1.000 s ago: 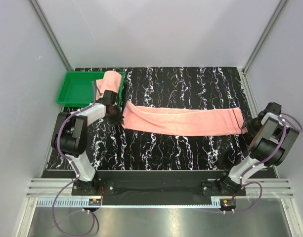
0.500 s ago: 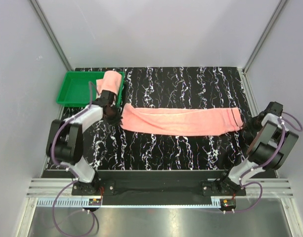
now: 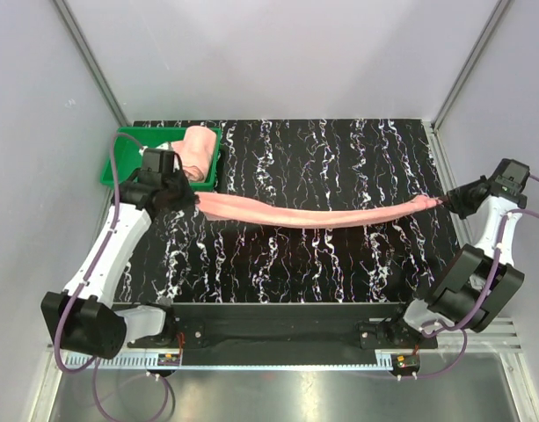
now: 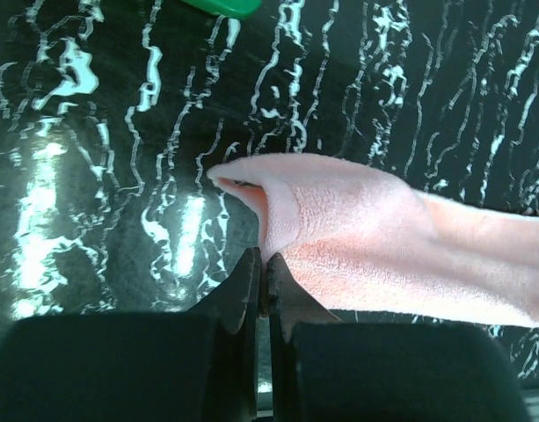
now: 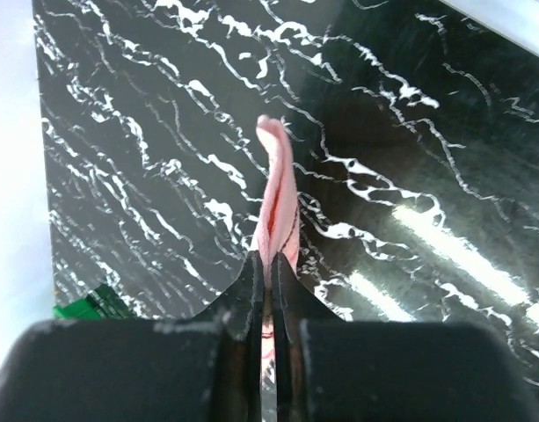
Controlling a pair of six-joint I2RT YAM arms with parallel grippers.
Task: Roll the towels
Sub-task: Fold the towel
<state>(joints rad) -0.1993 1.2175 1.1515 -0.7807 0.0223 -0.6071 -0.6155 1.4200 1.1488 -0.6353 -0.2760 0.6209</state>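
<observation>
At the far left of the black marbled table, the left arm reaches from its base along the table's left side, its long links sharply bent at the elbow and the wrist bent inward beside the green tray. One salmon-pink towel lies bunched at the right end of that tray, partly over its rim. The left gripper points toward the table's middle, and its jaws are pressed together on the left end of the long towel. In the left wrist view the cloth folds into a rounded lip just beyond the fingertips. The long towel is gathered into a narrow band that runs across the table from one gripper to the other and dips slightly in its middle; whether that middle touches the surface cannot be told. At the far right, the right arm rises from its base, bends sharply at the elbow and stretches up the right edge. The right gripper is turned inward, its jaws clamped on the towel's right end.
</observation>
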